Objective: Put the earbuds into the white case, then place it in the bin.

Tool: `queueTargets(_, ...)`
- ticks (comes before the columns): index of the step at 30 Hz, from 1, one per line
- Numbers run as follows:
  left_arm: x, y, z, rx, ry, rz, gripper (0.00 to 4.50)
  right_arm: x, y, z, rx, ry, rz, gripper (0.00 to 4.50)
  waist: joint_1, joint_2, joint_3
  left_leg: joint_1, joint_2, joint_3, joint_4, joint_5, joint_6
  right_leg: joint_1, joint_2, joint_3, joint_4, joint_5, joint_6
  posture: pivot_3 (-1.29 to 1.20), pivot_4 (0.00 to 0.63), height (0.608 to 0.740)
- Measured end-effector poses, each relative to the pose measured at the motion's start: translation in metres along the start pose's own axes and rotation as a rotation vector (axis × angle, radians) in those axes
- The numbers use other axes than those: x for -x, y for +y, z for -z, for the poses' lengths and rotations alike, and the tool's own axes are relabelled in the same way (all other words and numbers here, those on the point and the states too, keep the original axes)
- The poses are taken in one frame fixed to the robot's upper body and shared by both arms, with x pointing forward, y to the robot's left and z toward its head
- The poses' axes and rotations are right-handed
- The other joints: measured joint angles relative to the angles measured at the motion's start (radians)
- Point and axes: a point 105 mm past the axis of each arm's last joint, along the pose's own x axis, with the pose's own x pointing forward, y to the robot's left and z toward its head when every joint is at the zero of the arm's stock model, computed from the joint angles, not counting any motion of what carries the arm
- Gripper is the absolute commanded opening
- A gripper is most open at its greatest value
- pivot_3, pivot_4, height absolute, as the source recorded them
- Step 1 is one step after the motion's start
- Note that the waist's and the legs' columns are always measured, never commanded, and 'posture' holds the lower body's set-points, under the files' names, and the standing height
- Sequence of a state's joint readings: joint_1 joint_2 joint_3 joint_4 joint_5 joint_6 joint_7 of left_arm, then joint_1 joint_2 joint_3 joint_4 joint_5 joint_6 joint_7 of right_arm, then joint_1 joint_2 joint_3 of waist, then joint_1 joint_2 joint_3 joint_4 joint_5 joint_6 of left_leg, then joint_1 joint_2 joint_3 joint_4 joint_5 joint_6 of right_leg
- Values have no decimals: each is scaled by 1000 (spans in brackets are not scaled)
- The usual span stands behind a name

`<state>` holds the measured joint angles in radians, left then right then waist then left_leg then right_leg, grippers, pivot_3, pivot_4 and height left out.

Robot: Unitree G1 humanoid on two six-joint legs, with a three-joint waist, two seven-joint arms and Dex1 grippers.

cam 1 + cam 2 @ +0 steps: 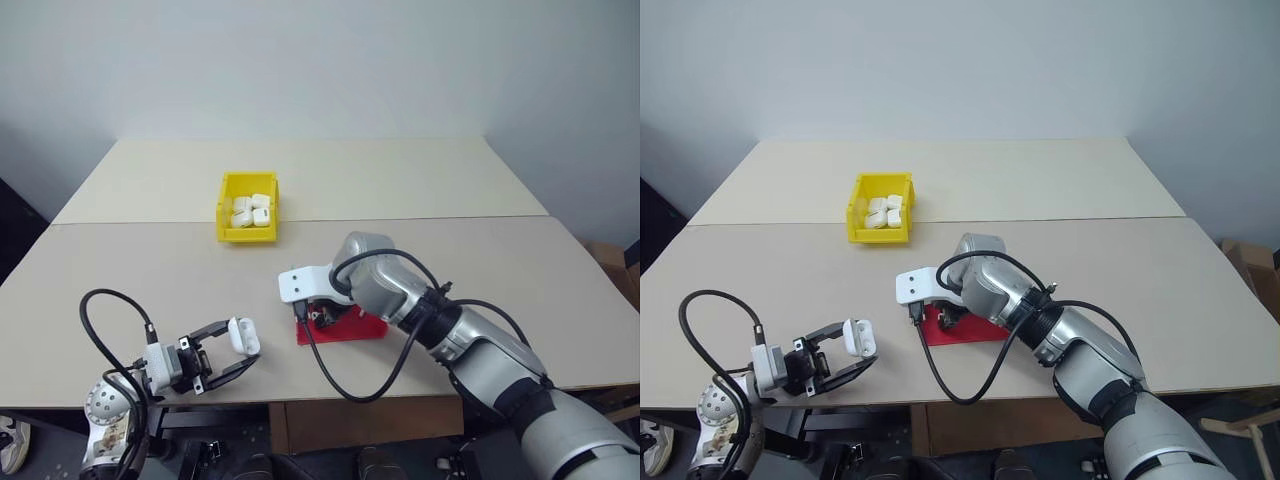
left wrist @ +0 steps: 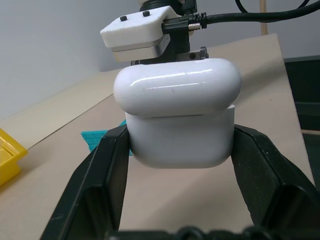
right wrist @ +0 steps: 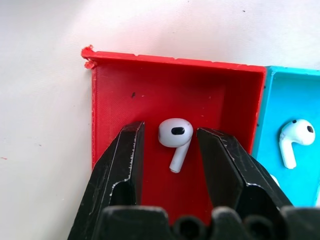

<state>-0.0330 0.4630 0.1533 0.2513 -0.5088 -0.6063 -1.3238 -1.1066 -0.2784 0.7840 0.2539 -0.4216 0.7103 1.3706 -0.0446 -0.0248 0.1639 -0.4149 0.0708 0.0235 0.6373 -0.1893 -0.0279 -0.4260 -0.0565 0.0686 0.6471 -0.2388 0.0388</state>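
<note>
My left gripper (image 1: 243,345) is shut on the white case (image 2: 175,120) and holds it just above the table's near edge, lid on top. Its two fingers (image 2: 105,170) press the lower half of the case from both sides. My right gripper (image 3: 171,129) points down into the red half of a flat tray (image 3: 150,85). It is open, with one earbud (image 3: 175,137) lying between its fingers (image 3: 125,165). A second earbud (image 3: 295,137) lies in the blue half beside it. The yellow bin (image 1: 223,210) stands farther back on the table.
Several white cases (image 1: 252,211) lie inside the bin. The red and blue tray (image 1: 350,330) sits near the front middle of the table, under my right wrist. A black cable loops from that wrist over the table's front.
</note>
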Motion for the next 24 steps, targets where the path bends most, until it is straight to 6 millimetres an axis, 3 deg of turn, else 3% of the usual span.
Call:
queueTargets(4,0,0,0,0,1,-5,2772,0,0,1,17,5,-2,810,0,0,0,0,0,0,0,0,0,0,0,0,0,0,0,0,150,740)
queueTargets(24,0,1,0,-2,1,-10,2772,2,2,2,41,5,1,660,0,0,0,0,0,0,0,0,0,0,0,0,0,0,0,0,150,740)
